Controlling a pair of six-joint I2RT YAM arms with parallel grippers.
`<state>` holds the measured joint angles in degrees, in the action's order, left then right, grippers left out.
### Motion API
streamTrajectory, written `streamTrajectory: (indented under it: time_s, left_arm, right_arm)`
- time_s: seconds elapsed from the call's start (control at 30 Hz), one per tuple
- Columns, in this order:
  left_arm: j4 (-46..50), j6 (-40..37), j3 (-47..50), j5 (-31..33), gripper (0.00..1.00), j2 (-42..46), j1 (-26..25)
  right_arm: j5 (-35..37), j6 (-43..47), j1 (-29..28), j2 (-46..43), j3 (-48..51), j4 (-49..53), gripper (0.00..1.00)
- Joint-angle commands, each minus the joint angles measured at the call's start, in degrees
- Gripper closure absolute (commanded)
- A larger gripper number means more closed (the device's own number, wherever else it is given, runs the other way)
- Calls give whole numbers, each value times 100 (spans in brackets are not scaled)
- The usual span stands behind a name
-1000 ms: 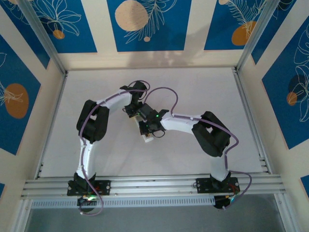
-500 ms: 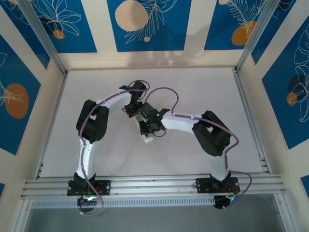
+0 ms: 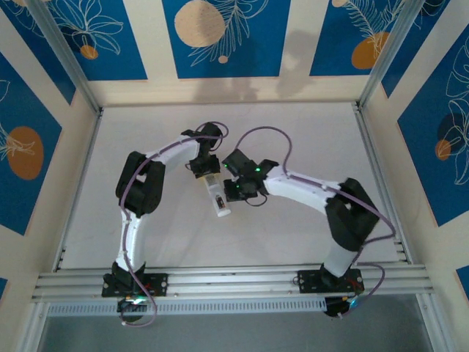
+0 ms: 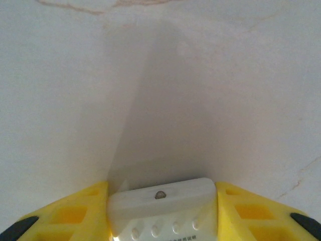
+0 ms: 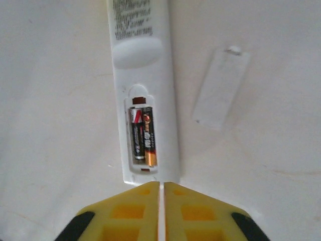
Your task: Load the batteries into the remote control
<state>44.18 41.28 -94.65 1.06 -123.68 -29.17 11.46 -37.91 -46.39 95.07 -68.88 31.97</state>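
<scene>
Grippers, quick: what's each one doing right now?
Left gripper: closed on one end of the remote control.
Right gripper: closed, holding nothing, just off the remote's battery end.

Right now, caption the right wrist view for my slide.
Two batteries sit in the remote control's open compartment, its loose cover lying apart on the table, beyond the shut right gripper.
</scene>
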Motion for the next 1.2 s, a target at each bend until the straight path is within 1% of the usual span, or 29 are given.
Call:
streamTrajectory:
  time_s: [0.0, 0.07, 0.13, 0.27, 0.33, 0.37, 0.4, 0.47, 0.63, 0.8, 0.9, 1.0, 1.17]
  left_arm:
    - [-847, -375, 103, -486, 60, -25, -98]
    - [-895, -463, 82, -486, 53, 9, -106]
    - [-860, -532, 12, -458, 45, 41, -102]
    - [-721, -698, -199, -469, 36, 172, -107]
    - [-654, -835, -272, -434, 31, 404, -91]
    - [-634, -905, -278, -408, 31, 519, -82]
    - [-584, -988, -282, -373, 30, 714, -81]
    - [-476, -1147, -283, -331, 30, 1086, -37]
    - [-51, -1687, -118, -89, 30, 2083, 123]
    - [32, -1852, 468, 27, 29, 2955, 382]
    - [-165, -1729, 953, 2, 28, 3439, 514]
    - [-469, -1604, 1432, -128, 26, 3788, 610]
    - [-639, -1423, 1731, -327, 25, 3880, 716]
  right_arm:
    - [211, -558, 228, -574, 461, 32, 84]
    - [268, -627, 287, -715, 623, -76, 78]
    - [381, -665, 337, -648, 577, 16, 73]
    - [421, -626, 368, -343, 350, 109, 64]
    - [435, -630, 377, -139, 207, 99, 63]
    - [426, -625, 377, -48, 142, 85, 63]
    - [401, -605, 376, 49, 55, 65, 63]
    - [203, -466, 348, 209, -74, -52, 68]
    - [-140, -194, -51, 583, -385, -234, 79]
    - [-109, -138, -302, 1047, -644, -144, 92]
    - [-226, -115, -343, 1279, -743, -120, 95]
    - [-144, -101, -411, 1494, -842, -26, 97]
    - [-63, -84, -458, 1893, -926, 71, 97]
